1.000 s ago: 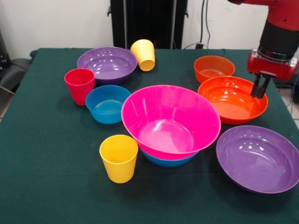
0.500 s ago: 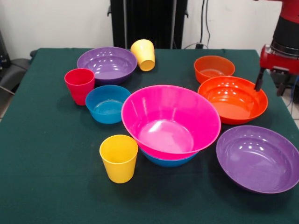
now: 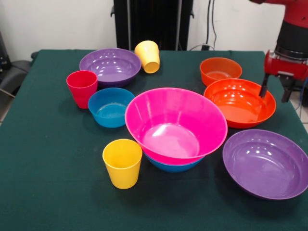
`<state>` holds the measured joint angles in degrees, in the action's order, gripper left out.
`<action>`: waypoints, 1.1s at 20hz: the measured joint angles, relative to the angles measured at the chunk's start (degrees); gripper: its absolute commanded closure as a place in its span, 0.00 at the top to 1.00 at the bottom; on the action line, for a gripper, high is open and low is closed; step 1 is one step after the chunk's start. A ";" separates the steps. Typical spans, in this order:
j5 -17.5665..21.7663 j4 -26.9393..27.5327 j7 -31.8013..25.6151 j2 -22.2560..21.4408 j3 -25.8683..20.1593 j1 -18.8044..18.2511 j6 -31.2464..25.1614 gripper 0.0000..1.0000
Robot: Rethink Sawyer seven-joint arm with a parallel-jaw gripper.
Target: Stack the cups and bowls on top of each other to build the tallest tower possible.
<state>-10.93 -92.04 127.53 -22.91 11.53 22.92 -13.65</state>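
Note:
A big pink bowl (image 3: 175, 122) sits nested in a blue bowl (image 3: 173, 166) at the table's middle. In front of it on the left stands a yellow cup (image 3: 122, 162). A red cup (image 3: 82, 88), a second blue bowl (image 3: 110, 107) and a purple bowl (image 3: 110, 66) are at the left. Another yellow cup (image 3: 147, 56) lies tilted by that purple bowl's rim. At the right are a small orange bowl (image 3: 220, 70), a large orange bowl (image 3: 238, 102) and a second purple bowl (image 3: 266, 163). My gripper (image 3: 274, 95) hangs open over the large orange bowl's right rim, holding nothing.
The dark green table (image 3: 48, 183) ends close to the right of the gripper. A black stand (image 3: 154, 21) rises behind the far edge. Bare cloth lies along the front and the left front corner.
The gripper's fingers, close together over the large orange bowl's right rim a second ago, have spread apart, and the gripper has shifted slightly right. The bowls and cups have not moved.

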 measured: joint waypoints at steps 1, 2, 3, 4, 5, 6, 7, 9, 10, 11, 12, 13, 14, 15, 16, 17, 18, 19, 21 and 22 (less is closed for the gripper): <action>0.00 -0.12 0.00 0.49 -0.03 -0.11 1.12 1.00; 0.00 -0.24 0.00 1.51 -0.07 -0.35 3.10 1.00; -0.01 -0.27 0.00 2.96 -0.10 -0.69 5.69 1.00; -0.04 -0.27 0.00 3.80 -0.12 -0.87 7.07 1.00; -0.02 -0.28 0.00 4.45 -0.13 -1.01 8.10 1.00; -0.02 -0.28 0.00 4.78 -0.13 -1.07 8.59 1.00; -0.04 -0.33 0.00 5.04 -0.08 -1.09 9.79 1.00; -0.05 -0.32 0.00 5.01 -0.02 -1.04 11.34 1.00; -0.05 -0.33 0.00 5.22 -0.02 -1.05 12.06 1.00; -0.04 -0.36 0.00 5.27 0.19 -0.90 12.80 0.00; -0.04 -0.34 0.00 5.28 0.21 -0.88 12.83 0.00; -0.05 -0.31 0.00 5.28 0.22 -0.85 12.87 0.00; -0.02 -0.28 -0.01 5.30 0.30 -0.76 12.93 0.00; -0.02 -0.28 -0.01 5.26 0.43 -0.66 12.92 0.00; -0.05 -0.27 -0.01 5.24 0.69 -0.47 12.94 0.00; -0.02 -0.27 -0.01 5.24 0.89 -0.28 12.93 0.00; -0.04 -0.25 -0.01 5.26 1.16 -0.01 12.94 0.00; -0.02 -0.27 -0.01 5.27 1.31 0.15 12.93 0.00; -0.02 -0.26 -0.01 5.41 1.63 0.57 12.93 0.00; -0.04 -0.26 -0.01 5.50 1.68 0.66 12.94 0.00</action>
<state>-10.96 -92.30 127.52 -17.41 13.21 23.57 -0.71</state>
